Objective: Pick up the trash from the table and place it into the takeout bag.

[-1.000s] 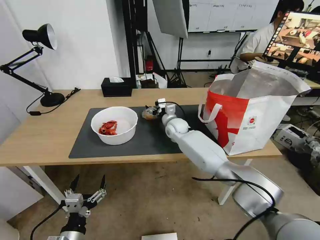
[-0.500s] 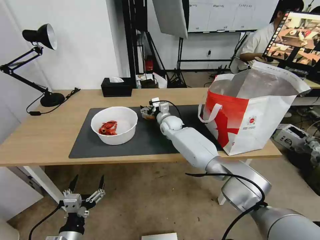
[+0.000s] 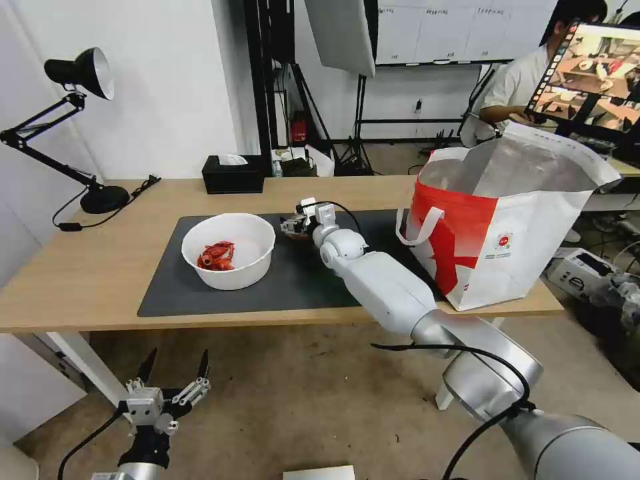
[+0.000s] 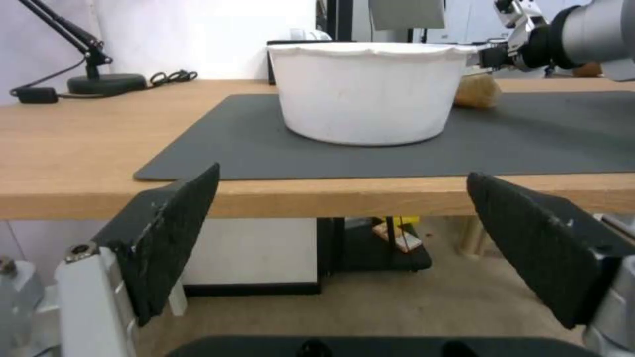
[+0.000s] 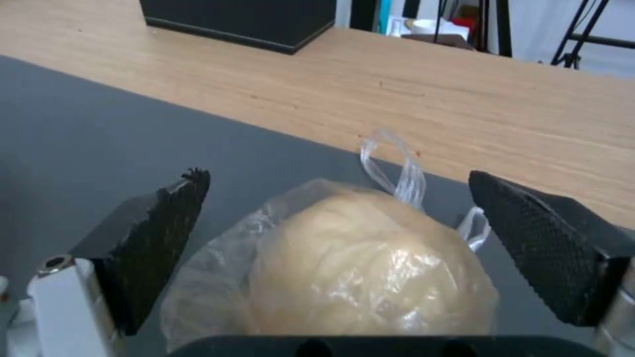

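Right wrist view: wrapped ball (image 5: 370, 263) between open right hand (image 5: 337, 248) fingers.

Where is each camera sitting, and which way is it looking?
Head view: up on the robot's head, looking forward and down at the table; shows the right arm reaching to the mat and the left gripper in front of the table.
Left wrist view: in front of the table's edge, looking level at the white bowl; shows its own open fingers.
Right wrist view: just above the mat, looking down at the wrapped beige ball; shows the right gripper, fingers open either side.
Shared: the bowl, in the head and left wrist views.
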Motion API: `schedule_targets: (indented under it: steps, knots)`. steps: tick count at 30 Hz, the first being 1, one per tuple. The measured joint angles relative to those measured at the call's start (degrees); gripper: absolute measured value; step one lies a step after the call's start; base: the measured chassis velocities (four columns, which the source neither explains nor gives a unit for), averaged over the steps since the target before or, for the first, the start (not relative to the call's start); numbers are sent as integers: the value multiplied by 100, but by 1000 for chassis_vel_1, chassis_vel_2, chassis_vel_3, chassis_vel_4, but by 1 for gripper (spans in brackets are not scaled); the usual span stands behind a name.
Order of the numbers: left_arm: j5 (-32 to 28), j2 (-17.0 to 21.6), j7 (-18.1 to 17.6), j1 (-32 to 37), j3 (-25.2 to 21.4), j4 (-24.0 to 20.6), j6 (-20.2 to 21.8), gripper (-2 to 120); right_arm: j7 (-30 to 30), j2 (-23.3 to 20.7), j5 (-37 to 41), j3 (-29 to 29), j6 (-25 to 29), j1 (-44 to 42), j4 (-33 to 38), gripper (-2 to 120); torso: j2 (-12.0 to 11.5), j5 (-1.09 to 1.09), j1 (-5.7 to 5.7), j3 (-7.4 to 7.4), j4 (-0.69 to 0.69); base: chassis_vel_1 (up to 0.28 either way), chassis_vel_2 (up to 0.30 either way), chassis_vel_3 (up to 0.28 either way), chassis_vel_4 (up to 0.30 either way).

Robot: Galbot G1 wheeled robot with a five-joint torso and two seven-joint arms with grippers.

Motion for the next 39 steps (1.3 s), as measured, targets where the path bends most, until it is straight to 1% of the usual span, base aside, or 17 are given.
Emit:
schedule_targets:
  steps: [28, 31, 32, 33, 36, 37, 39]
  knots:
    - [21, -2, 2, -5, 30, 4, 4, 100, -33, -50, -75, 98, -111, -209, -18, 100, 0, 0, 0, 0, 0, 0, 0, 0, 0]
    - [23, -1, 3, -9, 38, 10, 9, 100, -28, -55, -91, 115, -103, -220, -18, 96, 0, 0, 0, 0, 0, 0, 0, 0, 0]
    - [25, 0, 2, -12, 44, 15, 12, 100, -24, -59, -98, 131, -91, -225, -18, 91, 0, 0, 0, 0, 0, 0, 0, 0, 0]
    - [25, 0, 2, -12, 44, 15, 12, 100, -24, -59, -98, 131, -91, -225, -18, 91, 0, 0, 0, 0, 0, 0, 0, 0, 0]
    - [33, 4, 2, -16, 64, 23, 20, 100, -17, -74, -120, 151, -44, -238, -18, 75, 0, 0, 0, 0, 0, 0, 0, 0, 0]
    - [33, 4, 2, -16, 64, 23, 20, 100, -17, -74, -120, 151, -44, -238, -18, 75, 0, 0, 0, 0, 0, 0, 0, 0, 0]
    - [37, 9, 2, -18, 73, 24, 23, 100, -13, -86, -127, 153, -24, -243, -13, 64, 0, 0, 0, 0, 0, 0, 0, 0, 0]
